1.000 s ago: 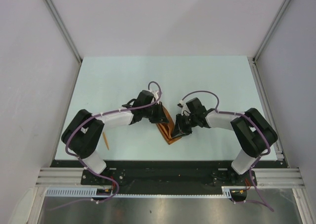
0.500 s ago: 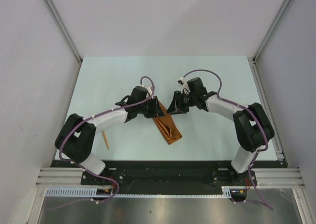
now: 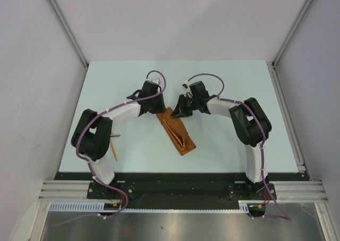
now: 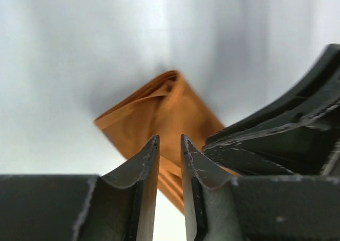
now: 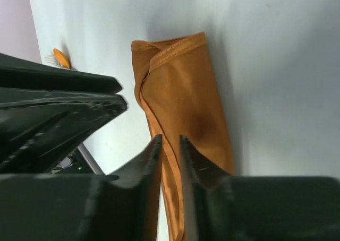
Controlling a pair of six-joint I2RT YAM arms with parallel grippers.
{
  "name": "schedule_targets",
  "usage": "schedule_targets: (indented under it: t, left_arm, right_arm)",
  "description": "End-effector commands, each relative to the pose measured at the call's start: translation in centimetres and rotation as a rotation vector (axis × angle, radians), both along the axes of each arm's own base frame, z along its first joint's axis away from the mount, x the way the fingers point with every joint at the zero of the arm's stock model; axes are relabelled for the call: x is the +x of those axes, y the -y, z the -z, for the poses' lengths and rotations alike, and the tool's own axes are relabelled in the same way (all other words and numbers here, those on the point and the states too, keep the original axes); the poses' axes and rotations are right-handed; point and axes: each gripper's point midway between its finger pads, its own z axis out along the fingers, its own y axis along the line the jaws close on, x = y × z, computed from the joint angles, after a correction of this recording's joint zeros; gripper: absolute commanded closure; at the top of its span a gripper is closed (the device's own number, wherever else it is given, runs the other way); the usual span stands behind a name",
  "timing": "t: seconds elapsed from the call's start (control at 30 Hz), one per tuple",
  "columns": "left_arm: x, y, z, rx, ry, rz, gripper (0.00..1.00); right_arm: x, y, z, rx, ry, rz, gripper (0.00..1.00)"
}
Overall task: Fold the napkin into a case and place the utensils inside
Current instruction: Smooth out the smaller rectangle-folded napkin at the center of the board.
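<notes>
The rust-orange case (image 3: 178,130) lay flat on the desk (image 3: 228,82) as a narrow, layered strip. Its far end sat just below and between the two pincers, and the rest ran away from them toward the arm bases. The left pincer (image 4: 169,145) and right pincer (image 5: 170,143) flanked that far end, each with its jaws a thin slit apart and nothing between them. Neither appeared to be gripping the cloth. That pose suited pressing or checking the last fold, so the folding looked nearly finished. The stick-like utensil (image 3: 113,151) lay well apart from the left pincer, beside that arm's elbow, not yet inside the case.

A second earlier both pincers crowded over the strip's middle and near part, hiding much of it. They had since travelled to its far end, leaving the strip uncovered, and the right elbow had swung inward. The stick had not moved.
</notes>
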Motion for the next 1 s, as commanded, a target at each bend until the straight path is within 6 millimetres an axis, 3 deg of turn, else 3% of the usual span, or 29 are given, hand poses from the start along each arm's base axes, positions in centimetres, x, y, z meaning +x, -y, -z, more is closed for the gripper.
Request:
schedule_targets:
  t: [0.0, 0.33, 0.63, 0.97]
  left_arm:
    - [1.1, -1.7, 0.9, 0.135, 0.041, -0.024, 0.72]
    - [1.7, -2.0, 2.2, 0.183, 0.051, -0.035, 0.74]
    - [1.5, -1.7, 3.0, 0.199, 0.024, -0.009, 0.75]
    - [1.2, -0.8, 2.3, 0.157, 0.025, 0.008, 0.69]
  right_arm:
    - [2.2, -2.3, -1.7, 0.079, 0.061, 0.022, 0.84]
    - [2.9, -3.8, -0.5, 0.099, 0.03, 0.028, 0.99]
    - [3.1, -4.3, 0.2, 0.104, 0.02, 0.031, 1.0]
    - [2.5, -4.9, 1.6, 0.117, -0.026, 0.024, 1.0]
